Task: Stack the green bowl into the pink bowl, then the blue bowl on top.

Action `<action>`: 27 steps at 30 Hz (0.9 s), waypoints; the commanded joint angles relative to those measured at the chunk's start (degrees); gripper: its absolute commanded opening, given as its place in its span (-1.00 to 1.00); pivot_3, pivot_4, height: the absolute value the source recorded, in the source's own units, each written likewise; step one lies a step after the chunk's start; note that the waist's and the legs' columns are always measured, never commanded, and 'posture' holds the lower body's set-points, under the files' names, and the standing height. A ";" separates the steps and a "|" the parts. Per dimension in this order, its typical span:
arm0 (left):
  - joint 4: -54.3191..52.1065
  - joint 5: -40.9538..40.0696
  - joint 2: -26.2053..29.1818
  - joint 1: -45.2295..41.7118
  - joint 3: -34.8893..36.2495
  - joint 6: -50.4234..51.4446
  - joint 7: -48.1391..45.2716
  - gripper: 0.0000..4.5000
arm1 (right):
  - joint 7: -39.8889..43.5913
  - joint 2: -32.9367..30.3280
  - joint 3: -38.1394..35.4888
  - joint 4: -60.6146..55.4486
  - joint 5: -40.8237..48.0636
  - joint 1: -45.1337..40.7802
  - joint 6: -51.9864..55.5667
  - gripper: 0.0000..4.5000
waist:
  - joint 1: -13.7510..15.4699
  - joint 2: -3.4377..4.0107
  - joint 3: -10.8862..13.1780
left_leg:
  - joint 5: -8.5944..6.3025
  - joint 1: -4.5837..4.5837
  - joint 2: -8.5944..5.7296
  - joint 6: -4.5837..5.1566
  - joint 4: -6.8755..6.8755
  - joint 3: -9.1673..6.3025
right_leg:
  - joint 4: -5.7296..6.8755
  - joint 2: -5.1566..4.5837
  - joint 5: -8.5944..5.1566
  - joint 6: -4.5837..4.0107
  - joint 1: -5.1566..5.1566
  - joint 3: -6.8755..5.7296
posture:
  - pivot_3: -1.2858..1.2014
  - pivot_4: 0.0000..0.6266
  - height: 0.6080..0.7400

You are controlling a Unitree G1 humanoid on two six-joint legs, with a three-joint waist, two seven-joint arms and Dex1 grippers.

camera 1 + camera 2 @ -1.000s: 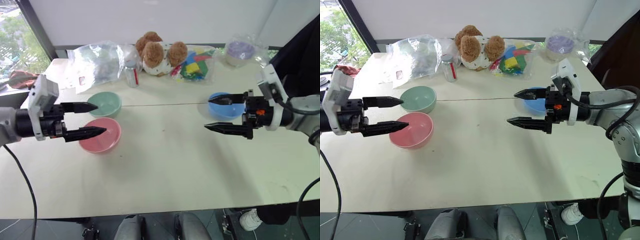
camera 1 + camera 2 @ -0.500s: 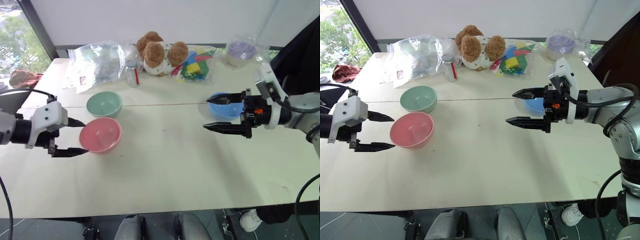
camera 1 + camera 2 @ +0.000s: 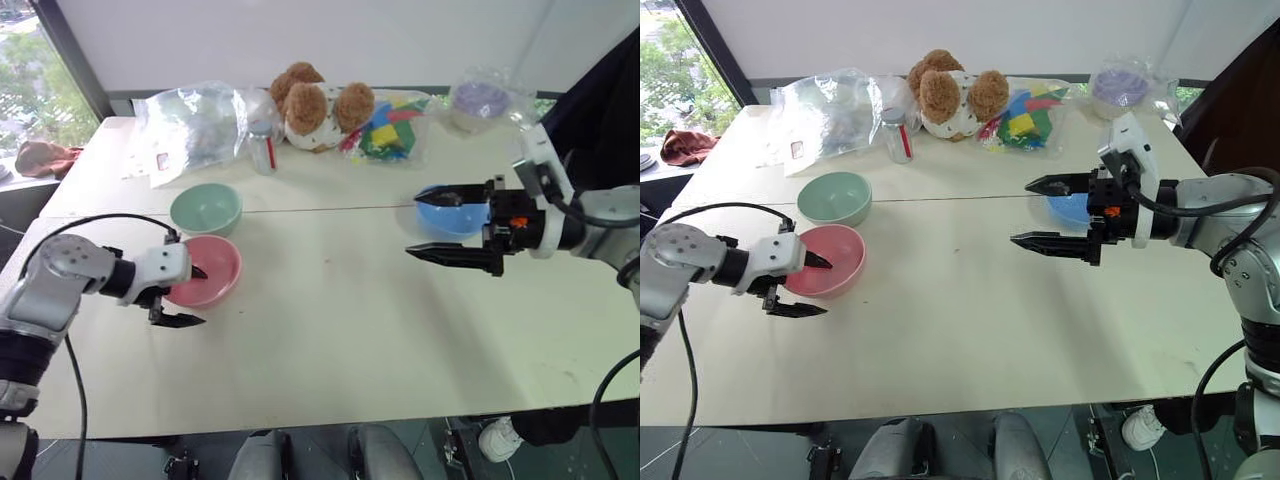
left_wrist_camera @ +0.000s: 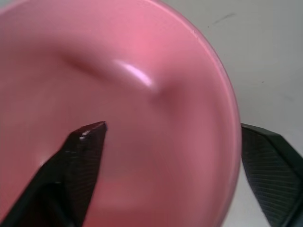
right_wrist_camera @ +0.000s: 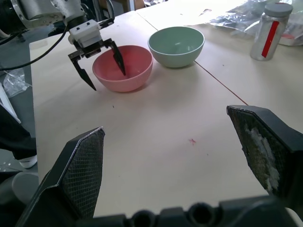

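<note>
I have the left hand low at the pink bowl, spread apart and straddling the near rim: one finger sits inside the bowl, the other outside the wall on the counter side. Nothing is gripped. The green bowl stands just behind the pink one, close but apart, empty and upright. The blue bowl sits well across the counter, partly behind the right hand, which hangs above the counter with its fingers wide and empty.

Risks as I judge them:

- The task calls for the green bowl to go into the pink one, yet my left hand is set on the pink bowl. If I pinch here and lift, I carry the base of the stack instead of the piece that goes in it, and the order goes wrong.
- A one-sided rim pinch on smooth plastic can let the bowl tip or slip out of the fingers.
- The outer finger is low by the counter; pressing down could scrape it and shove the bowl.
- Any push away from me drives the pink bowl into the green one behind it.
- The plastic bottle and clear bags further back leave little room for a bowl that skids
</note>
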 commanded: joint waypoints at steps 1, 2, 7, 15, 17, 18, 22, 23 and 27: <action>-0.21 0.53 -0.04 -1.16 0.26 -1.84 -1.25 0.17 | -0.18 -0.86 -2.39 -1.74 0.61 -0.54 -0.13 1.00 | 0.05 0.00 0.00 | 0.00 0.00 0.00 0.00 0.00 0.00 | 0.00 0.00 0.00 0.00 0.00 0.00 | 0.03 -0.52 1.00; -0.41 0.69 -0.09 -1.11 0.09 -2.09 -1.49 -0.07 | -0.23 -0.87 -2.39 -1.73 0.57 -0.53 -0.15 1.00 | 0.09 0.00 0.00 | 0.00 0.00 0.00 0.00 0.00 -0.01 | 0.01 -0.01 0.00 0.00 0.00 0.00 | 0.03 -0.52 1.00; -4.04 -0.36 -1.32 -1.95 -0.41 -1.77 -3.29 -0.99 | -0.19 -0.89 -2.19 -1.40 0.23 -0.78 -0.41 1.00 | 0.57 0.13 -0.11 | 0.00 0.03 -0.02 0.00 0.04 -0.07 | 0.00 -0.08 0.00 0.00 0.08 -0.07 | 0.03 -0.52 1.00; -11.29 -3.39 -11.46 -13.96 -5.58 2.81 -8.68 -0.99 | -0.29 -2.99 -4.15 -1.09 -0.23 0.32 0.00 1.00 | 1.71 0.09 -0.09 | 0.00 -0.04 -0.12 0.00 0.12 -0.05 | -0.01 0.00 0.00 0.01 0.10 -0.06 | 0.03 -0.52 1.00; -9.00 -1.71 -15.57 -17.51 -8.38 0.21 -9.27 -0.99 | -0.76 -3.80 -5.56 -1.72 0.08 1.60 0.51 1.00 | 1.64 0.09 -0.10 | -0.02 -0.04 -0.12 0.04 0.12 -0.04 | -0.04 0.02 0.01 0.01 0.10 -0.04 | 0.03 -0.52 1.00; -7.91 -1.15 -17.13 -18.79 -9.39 -0.77 -9.50 -0.99 | -0.98 -4.07 -6.17 -2.01 0.28 2.16 0.75 1.00 | 1.59 0.09 -0.10 | -0.03 -0.04 -0.13 0.06 0.12 -0.04 | -0.05 0.03 0.00 0.01 0.10 -0.03 | 0.03 -0.52 1.00; 2.30 4.34 -25.20 -25.02 -14.84 -8.98 -8.13 -0.99 | -2.11 -5.04 -9.29 -3.99 1.32 4.96 2.18 1.00 | 1.43 0.10 -0.10 | -0.03 0.00 -0.08 0.06 0.10 -0.01 | -0.04 0.15 0.01 0.01 0.07 0.00 | 0.03 -0.52 1.00; 5.28 5.58 -26.99 -26.31 -15.99 -10.98 -7.91 -0.99 | -2.38 -5.24 -10.14 -4.49 1.80 5.69 2.66 1.00 | 1.55 0.10 -0.10 | -0.03 0.01 -0.09 0.06 0.11 -0.01 | 0.00 0.17 0.01 0.01 0.07 -0.02 | 0.03 -0.52 1.00; 11.19 8.18 -29.88 -28.26 -18.00 -15.94 -8.35 -0.99 | -3.35 -5.41 -11.82 -5.82 2.94 7.24 3.93 1.00 | 1.07 0.10 -0.09 | -0.01 0.02 -0.09 0.04 0.12 0.00 | 0.00 0.21 0.01 0.01 0.07 0.03 | 0.03 -0.52 1.00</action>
